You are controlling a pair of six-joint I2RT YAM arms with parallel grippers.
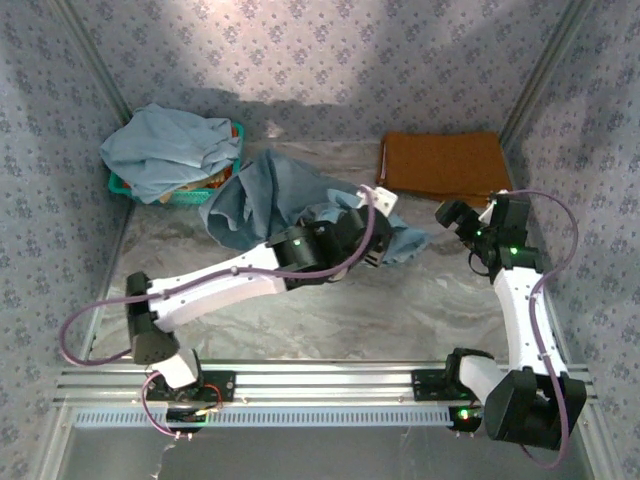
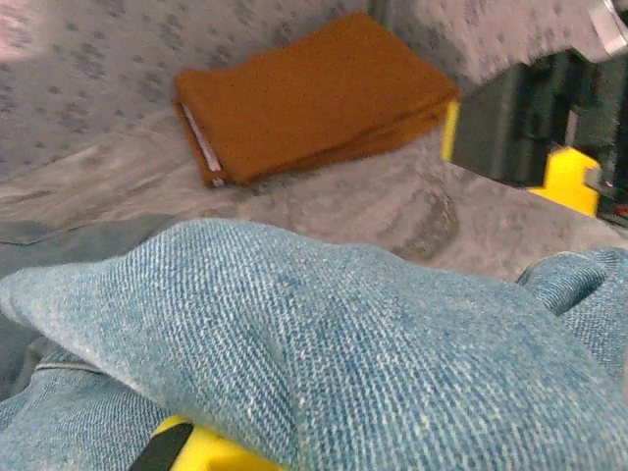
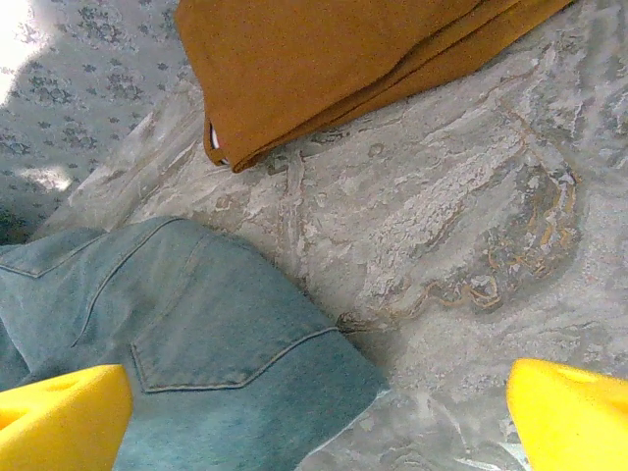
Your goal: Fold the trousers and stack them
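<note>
1. Top external view: jeans (image 1: 262,195) lie crumpled mid-tabletop (image 1: 400,310), left of the folded rust-orange cloth (image 1: 440,165).
2. Left gripper (image 1: 378,208): closed on a denim fold.
3. Right gripper (image 3: 314,397): jaws fully apart, empty, beside the jeans' pocket.

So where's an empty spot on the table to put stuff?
The near table, between the left arm and right arm, in front of the trousers, is bare. The back is crowded: basket heap, trousers, orange cloth.

The trousers (image 1: 265,195) lie mid-table, folded cloth (image 1: 445,165) to their right (basket (image 1: 122,188) left).
</note>
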